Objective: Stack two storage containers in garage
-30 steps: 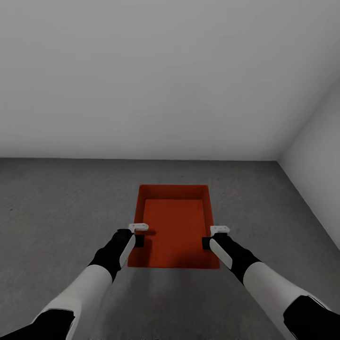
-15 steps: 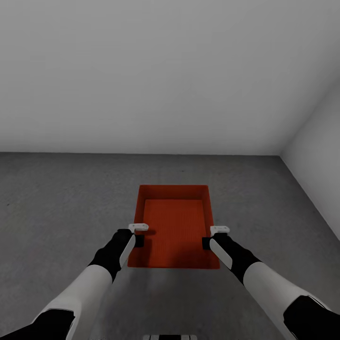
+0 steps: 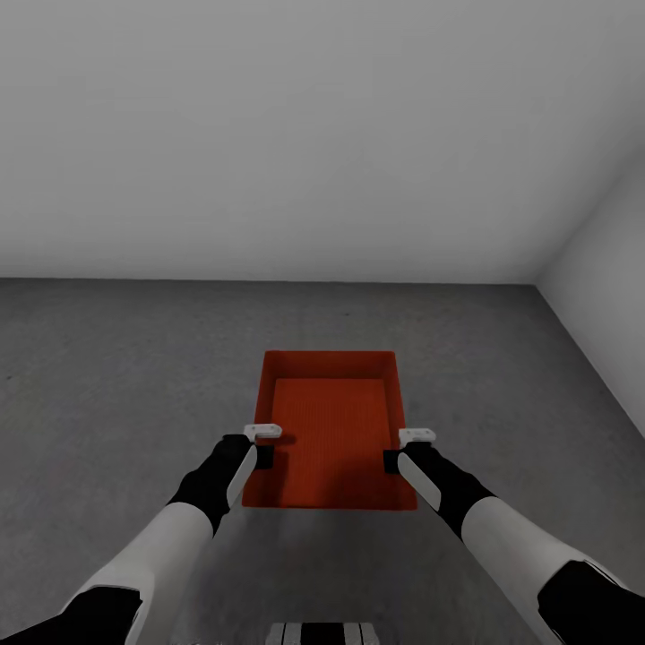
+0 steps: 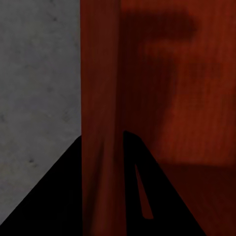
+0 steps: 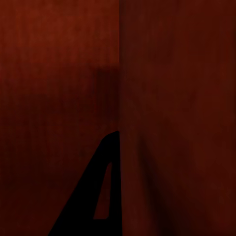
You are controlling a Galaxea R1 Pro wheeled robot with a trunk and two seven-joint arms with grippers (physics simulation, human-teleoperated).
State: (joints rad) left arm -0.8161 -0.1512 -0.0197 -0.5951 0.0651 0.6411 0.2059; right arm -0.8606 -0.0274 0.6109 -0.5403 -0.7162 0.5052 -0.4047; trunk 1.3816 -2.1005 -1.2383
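My left pincer (image 3: 266,445) and right pincer (image 3: 403,448) each clamped a side wall of the storage container (image 3: 330,425) above the floor (image 3: 107,385); uneven release could tip it.

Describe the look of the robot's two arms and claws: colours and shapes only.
Both arms have rounded white forearm shells with black sections at the elbow and wrist. The left claw and right claw each carry a small flat white block above black fingers, which taper to wedge-shaped tips. No cables or markings are visible.
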